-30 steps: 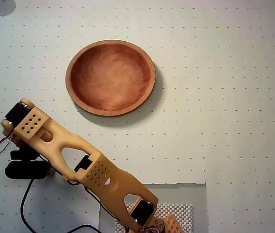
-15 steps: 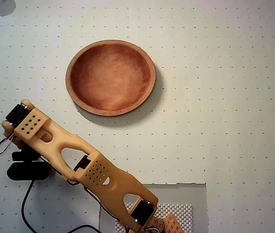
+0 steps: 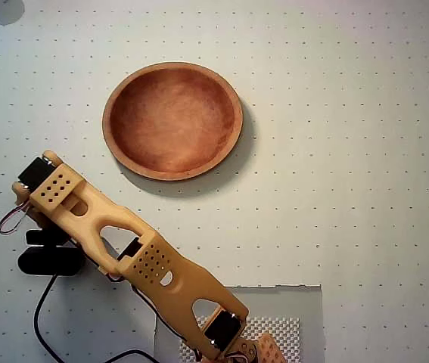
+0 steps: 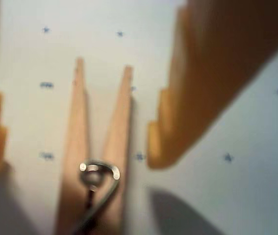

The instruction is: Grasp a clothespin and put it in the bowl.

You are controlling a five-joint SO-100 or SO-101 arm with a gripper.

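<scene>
While orange fingers [image 4: 158,142] straddle it, smooth tapered wooden clothespin [image 4: 99,147], metal coil [image 4: 99,174]

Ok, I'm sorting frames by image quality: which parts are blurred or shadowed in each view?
Wrist view: the tool's fingers are badly out of focus, the clothespin is soft but readable, with a small glint on its metal coil and dark shadow at the bottom corners. Overhead view: sharp and evenly lit; the bowl casts a soft shadow to its lower right.
</scene>
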